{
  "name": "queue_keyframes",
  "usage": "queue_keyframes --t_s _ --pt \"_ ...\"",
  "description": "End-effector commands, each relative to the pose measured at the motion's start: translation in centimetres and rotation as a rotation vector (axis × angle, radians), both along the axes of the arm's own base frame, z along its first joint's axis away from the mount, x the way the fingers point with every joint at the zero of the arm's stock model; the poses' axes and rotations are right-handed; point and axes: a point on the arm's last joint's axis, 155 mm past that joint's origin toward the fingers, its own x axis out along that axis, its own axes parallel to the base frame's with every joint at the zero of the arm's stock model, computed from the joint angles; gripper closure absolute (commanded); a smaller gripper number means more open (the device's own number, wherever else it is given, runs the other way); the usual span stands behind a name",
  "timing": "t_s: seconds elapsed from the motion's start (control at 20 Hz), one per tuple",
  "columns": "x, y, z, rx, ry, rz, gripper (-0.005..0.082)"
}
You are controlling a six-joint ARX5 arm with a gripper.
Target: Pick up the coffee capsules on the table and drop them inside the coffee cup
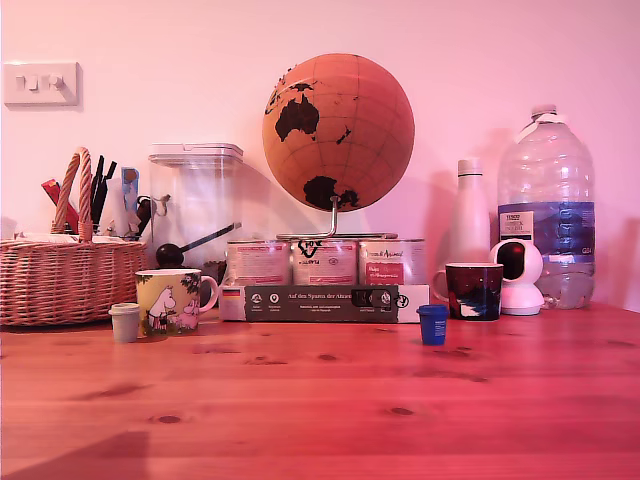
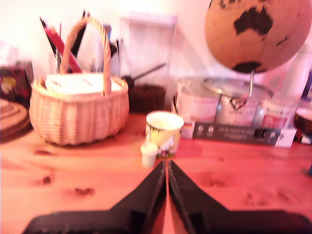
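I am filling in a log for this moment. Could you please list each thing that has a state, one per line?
Pincer: shut, holding nothing, above the table.
Whitish-grey capsule: upright on the table, beside the yellow-green mug, not in it.
Blue capsule: upright on the table, alone.
Yellow-green mug: upright, no capsule seen inside.
Dark mug: upright.
Clear storage container: lid on.
Large water bottle: capped, upright.
White bottle: capped, upright.

On the wooden table (image 1: 320, 400), the whitish-grey plastic capsule (image 1: 125, 322) stands just beside the pale yellow-green ceramic mug (image 1: 172, 301), toward the exterior view's left; the bright blue plastic capsule (image 1: 433, 324) sits well apart rightward.
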Motion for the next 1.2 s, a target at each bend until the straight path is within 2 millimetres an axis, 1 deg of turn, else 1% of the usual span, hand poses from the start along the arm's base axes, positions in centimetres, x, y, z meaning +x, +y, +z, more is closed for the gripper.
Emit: queue_keyframes --t_s 0.0,0.1,0.3,0.35,0.4,0.45,0.5,0.55,0.6,0.65,0.8,1.05,1.15 --pt "0.6 0.0 -0.7 -0.004 0.04 0.001 0.0788" --pt "1.3 0.1 -1.0 0.007 0.069 0.006 0.0788" --pt "2.7 0.2 -0.7 0.025 0.08 0.018 0.0787" --pt "3.0 0.2 -0.7 0.026 0.079 0.018 0.0776" --pt "3.3 0.2 -0.7 0.039 0.076 0.016 0.0743" --pt "3.5 0.2 -0.6 0.038 0.071 0.016 0.0632" --pt "3.7 0.2 -0.6 0.037 0.067 0.015 0.0431" --pt "3.9 0.2 -0.5 0.037 0.063 0.017 0.0205" --pt "4.0 0.2 -0.6 0.042 0.063 0.016 0.0076" --pt "4.1 0.2 -0.7 0.046 0.067 0.015 0.0016" --pt "4.3 0.1 -1.3 0.072 0.08 0.008 0.0009" --pt "4.9 0.0 -3.0 0.097 0.135 0.002 0.0009" --pt "5.3 0.0 -3.3 0.116 0.135 -0.002 0.0009"
